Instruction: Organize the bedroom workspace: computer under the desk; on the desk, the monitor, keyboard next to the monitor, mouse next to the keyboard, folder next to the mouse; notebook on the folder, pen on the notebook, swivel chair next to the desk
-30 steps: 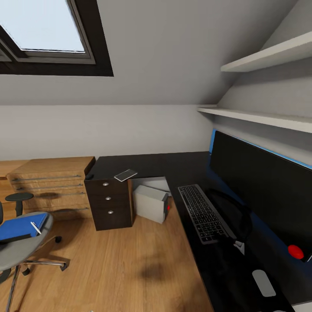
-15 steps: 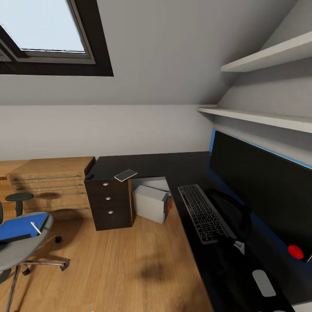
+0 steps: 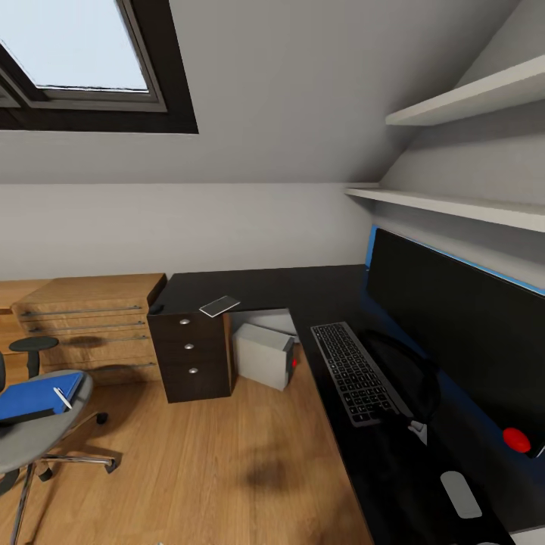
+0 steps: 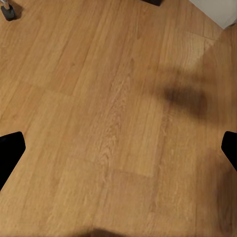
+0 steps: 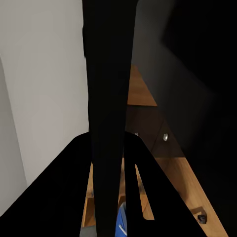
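Note:
The black desk (image 3: 257,288) runs along the back wall and down the right side. On its right wing stands the wide monitor (image 3: 462,325), with the keyboard (image 3: 354,371) lying in front of it. The white computer (image 3: 263,354) sits on the floor under the desk. The notebook (image 3: 219,306) lies at the desk's edge above the drawers (image 3: 191,356). At lower left the swivel chair (image 3: 34,439) carries the blue folder (image 3: 38,397), and the pen (image 3: 63,398) rests on it. My left gripper (image 4: 118,148) hangs open over bare wood floor. Dark shapes hide the right gripper's jaws.
A light wooden drawer chest (image 3: 83,322) stands left of the desk. Two white shelves (image 3: 454,204) hang above the monitor. A small grey rounded thing (image 3: 460,493) and a red knob (image 3: 516,439) sit near the monitor; I cannot tell whether the grey one is the mouse. Wood floor (image 3: 219,454) lies between chair and desk.

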Tool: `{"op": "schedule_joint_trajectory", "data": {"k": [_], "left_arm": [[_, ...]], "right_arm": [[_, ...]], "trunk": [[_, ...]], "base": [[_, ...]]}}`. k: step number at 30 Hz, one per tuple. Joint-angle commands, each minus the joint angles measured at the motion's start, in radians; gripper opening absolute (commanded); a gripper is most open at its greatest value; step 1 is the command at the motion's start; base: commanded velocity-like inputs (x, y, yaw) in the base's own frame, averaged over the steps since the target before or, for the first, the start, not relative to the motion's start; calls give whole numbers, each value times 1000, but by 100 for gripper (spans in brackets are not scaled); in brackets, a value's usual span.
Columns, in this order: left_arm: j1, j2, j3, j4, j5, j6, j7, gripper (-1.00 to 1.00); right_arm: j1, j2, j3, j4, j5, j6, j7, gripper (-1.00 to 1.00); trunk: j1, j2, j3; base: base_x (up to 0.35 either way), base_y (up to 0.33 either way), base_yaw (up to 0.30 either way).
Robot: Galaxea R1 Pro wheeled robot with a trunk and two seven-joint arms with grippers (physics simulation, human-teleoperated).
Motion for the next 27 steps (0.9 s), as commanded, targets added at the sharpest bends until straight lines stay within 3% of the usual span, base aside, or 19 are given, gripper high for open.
{"op": "schedule_joint_trajectory", "data": {"k": [1,17,27], "left_arm": [[0,0,-1,0,7,-2,1,100],[0,0,-1,0,7,-4,1,100],[0,0,-1,-1,7,-4,1,100]], "right_arm": [[-1,0,-3,0,-5,8,3,-100],[-1,0,-4,0,-6,-3,3,-100],[-1,1,-4,2,-6,-4,1,-100]], "trunk": [[0,-1,-1],[0,-1,-1],[0,-1,-1]], "base": [[0,0,0],[0,-1,0],[0,-124,0]]}}
